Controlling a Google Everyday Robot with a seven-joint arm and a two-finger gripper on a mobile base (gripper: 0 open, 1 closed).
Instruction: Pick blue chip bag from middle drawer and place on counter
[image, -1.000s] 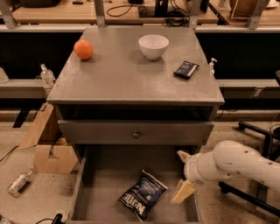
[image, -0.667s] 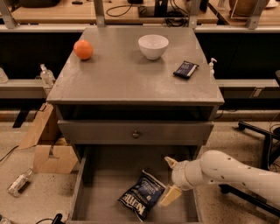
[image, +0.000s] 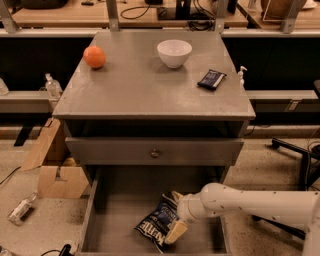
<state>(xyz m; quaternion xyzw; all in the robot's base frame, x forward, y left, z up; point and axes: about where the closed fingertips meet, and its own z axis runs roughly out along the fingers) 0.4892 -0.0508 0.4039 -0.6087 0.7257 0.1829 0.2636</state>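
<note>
The blue chip bag (image: 154, 226), dark navy with white lettering, lies tilted on the floor of the open middle drawer (image: 115, 220), right of centre. My gripper (image: 174, 214) reaches in from the right on a white arm (image: 250, 202). It is open, with one tan finger (image: 176, 195) above the bag's right end and the other (image: 176, 231) below it, so the fingers straddle that end. The grey counter (image: 145, 87) is the cabinet top above.
On the counter stand an orange (image: 94, 56), a white bowl (image: 174, 52) and a small flat dark bar (image: 211, 79). A shut drawer front with a knob (image: 155, 153) overhangs the open drawer. Cardboard (image: 52, 175) and a bottle (image: 21, 208) lie on the floor at left; a chair base (image: 292, 150) stands at right.
My arm has moved left and down into the drawer, bringing the open fingers from beside the bag to around its right end. The bag has hardly shifted.
</note>
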